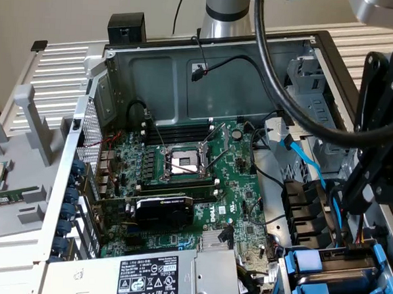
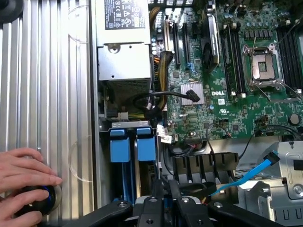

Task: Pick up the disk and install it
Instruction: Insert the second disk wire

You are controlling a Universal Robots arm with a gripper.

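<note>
Two blue disk carriers stand side by side in the drive bay at the corner of the open computer case; in the exterior view they show at the lower right. Their metal bodies are mostly hidden inside the bay. My gripper hovers just above and behind the bay with its black fingers drawn together and nothing visible between them. In the exterior view the gripper's black linkage hangs at the right, over the bay area.
The grey power-supply box sits next to the bay. The green motherboard with its open processor socket and a black graphics card fill the case. A blue cable crosses nearby. A person's hand rests on a black controller.
</note>
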